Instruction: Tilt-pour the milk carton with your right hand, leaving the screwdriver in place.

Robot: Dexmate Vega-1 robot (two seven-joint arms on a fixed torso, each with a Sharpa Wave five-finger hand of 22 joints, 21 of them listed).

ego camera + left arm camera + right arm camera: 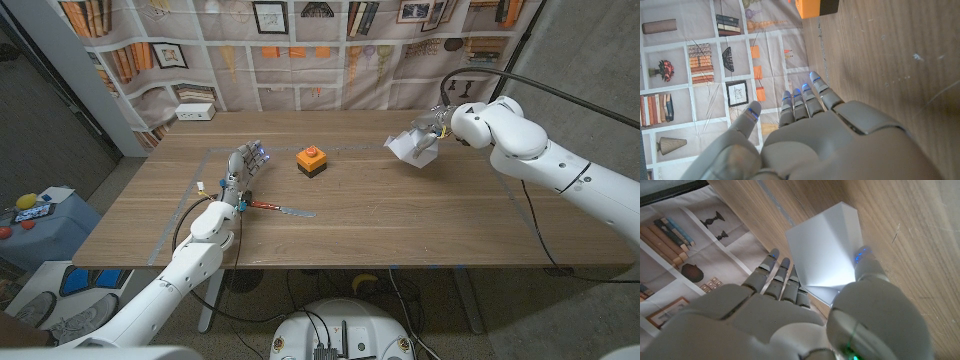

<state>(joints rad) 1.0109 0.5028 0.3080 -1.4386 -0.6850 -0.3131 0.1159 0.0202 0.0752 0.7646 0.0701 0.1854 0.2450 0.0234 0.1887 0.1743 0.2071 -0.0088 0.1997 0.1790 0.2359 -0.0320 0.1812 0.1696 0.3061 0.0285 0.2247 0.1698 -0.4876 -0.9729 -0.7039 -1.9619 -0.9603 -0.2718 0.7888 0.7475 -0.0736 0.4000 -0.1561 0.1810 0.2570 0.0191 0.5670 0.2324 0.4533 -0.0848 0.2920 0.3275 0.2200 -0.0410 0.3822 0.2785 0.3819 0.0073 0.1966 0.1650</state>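
Note:
The white milk carton (409,147) is at the table's right back, tilted over toward the middle, and my right hand (437,128) grips it from the right. In the right wrist view the carton (827,255) sits between the fingers (780,280) and the thumb (865,265). A screwdriver (280,208) with a red-orange handle lies on the table near the front left of centre. My left hand (243,167) stands just left of it, fingers up and apart, holding nothing. In the left wrist view that hand (810,135) is empty over the wood.
An orange and black block (312,160) stands at mid-table, between the two hands; the same block (816,7) appears in the left wrist view. A white box (195,111) sits at the back left corner. A bookshelf-print backdrop (300,50) hangs behind the table.

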